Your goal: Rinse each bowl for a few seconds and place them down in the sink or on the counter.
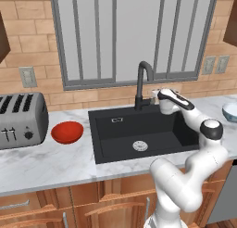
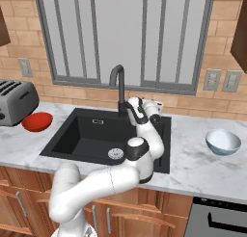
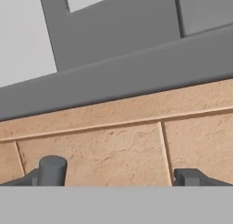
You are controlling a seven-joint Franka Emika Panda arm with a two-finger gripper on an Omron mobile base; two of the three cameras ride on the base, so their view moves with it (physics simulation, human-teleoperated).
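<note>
The glossy red bowl sits on the white marble counter left of the black sink, beside the toaster. On the counter right of the sink rests the pale blue-white bowl. My gripper is open and holds nothing. It hovers over the sink's back right edge, just right of the faucet base, pointing at the brick wall under the window sill. Both bowls are far from it.
A tall dark arched faucet rises behind the basin, close to my hand. A silver toaster stands at the far left. A round silver drain lies in the basin floor. Wall outlets are at the right.
</note>
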